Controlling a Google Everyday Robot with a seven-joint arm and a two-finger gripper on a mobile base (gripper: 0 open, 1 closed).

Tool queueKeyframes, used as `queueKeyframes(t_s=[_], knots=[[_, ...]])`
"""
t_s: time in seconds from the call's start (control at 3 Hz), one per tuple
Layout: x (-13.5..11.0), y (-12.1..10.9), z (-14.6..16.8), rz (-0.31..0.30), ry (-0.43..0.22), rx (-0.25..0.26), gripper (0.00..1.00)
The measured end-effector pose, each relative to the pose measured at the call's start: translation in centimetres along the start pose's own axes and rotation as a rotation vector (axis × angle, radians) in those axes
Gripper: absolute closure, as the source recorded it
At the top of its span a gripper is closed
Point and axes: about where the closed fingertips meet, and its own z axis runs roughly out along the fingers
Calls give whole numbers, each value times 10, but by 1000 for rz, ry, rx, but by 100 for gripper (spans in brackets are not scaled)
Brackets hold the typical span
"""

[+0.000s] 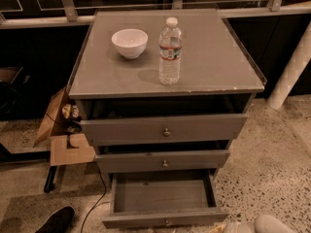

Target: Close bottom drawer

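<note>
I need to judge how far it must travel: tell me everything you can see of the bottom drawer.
The bottom drawer is grey-painted wood, with a low front panel and one small round metal knob at its centre. It is the lowest of three in the cabinet and stands pulled far out and level, so its inside shows from above and looks empty. The gripper sits low by its front right corner; whether they touch cannot be told.
</note>
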Motion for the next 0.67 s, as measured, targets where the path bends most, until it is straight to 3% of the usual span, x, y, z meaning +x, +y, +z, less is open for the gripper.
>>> queueKeyframes(t_s=[0.33, 0.67], knots=[[15, -6, 44, -106, -73, 8, 100], [19, -6, 52, -120, -78, 9, 100]])
